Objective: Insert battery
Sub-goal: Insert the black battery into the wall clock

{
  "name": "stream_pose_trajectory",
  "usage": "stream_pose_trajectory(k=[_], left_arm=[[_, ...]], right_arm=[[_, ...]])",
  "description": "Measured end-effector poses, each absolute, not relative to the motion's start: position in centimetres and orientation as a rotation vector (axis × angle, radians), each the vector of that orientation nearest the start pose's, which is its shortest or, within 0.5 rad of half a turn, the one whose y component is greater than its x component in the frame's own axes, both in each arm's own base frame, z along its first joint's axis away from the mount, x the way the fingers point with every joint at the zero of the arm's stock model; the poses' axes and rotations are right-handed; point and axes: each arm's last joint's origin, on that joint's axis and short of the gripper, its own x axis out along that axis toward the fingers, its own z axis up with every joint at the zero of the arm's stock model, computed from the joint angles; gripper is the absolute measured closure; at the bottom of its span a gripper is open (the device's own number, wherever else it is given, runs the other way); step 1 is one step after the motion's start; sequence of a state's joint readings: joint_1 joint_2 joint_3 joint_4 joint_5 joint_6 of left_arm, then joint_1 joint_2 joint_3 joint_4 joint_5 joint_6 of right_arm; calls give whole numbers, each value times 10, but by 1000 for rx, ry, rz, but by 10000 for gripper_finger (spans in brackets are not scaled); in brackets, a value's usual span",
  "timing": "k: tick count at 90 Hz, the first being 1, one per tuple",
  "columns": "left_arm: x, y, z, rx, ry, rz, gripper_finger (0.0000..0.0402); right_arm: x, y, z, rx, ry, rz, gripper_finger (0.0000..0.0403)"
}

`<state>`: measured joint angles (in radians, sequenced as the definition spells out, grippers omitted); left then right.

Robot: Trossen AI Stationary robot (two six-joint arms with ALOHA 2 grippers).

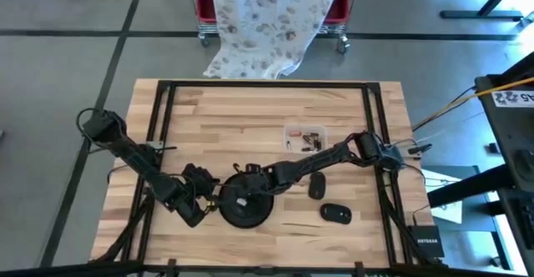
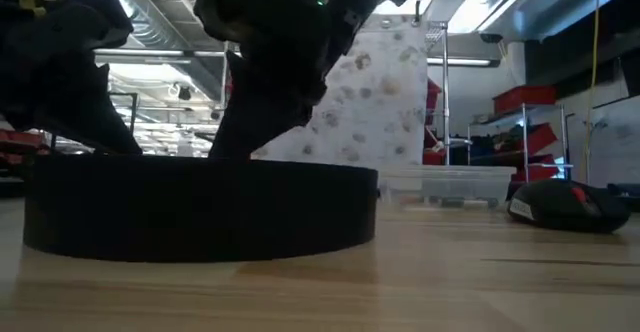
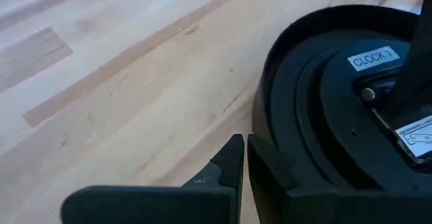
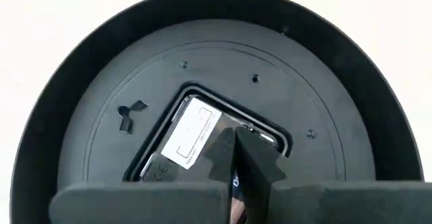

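Over clock (image 1: 245, 202) back: right hand (image 4: 234, 143) closed; left hand (image 3: 244, 158) beside rim.

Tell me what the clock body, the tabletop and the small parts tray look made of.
Clock body: likely matte black molded plastic, with concentric ridges and a dull sheen.
Tabletop: light wood, with visible joined strips and grain.
Parts tray: probably clear plastic; the wood shows through it.

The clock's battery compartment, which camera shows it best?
The right wrist view: it looks straight into the battery compartment on the clock back. The left wrist view catches only its edge, the high view shows it tiny under the arm, the low view only the clock's side.
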<state>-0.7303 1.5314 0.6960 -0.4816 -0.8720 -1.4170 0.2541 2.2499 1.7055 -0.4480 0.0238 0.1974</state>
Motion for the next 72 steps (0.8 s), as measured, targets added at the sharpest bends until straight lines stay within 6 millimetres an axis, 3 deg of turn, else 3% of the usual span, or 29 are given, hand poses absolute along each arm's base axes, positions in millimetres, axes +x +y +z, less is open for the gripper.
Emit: stream_pose_trajectory(k=[31, 72], left_arm=[[194, -144, 142, -370, 599, 664, 398], [194, -144, 142, -374, 593, 666, 398]], right_arm=[[466, 115, 168, 7, 914, 60, 403], [468, 113, 151, 16, 972, 78, 403]])
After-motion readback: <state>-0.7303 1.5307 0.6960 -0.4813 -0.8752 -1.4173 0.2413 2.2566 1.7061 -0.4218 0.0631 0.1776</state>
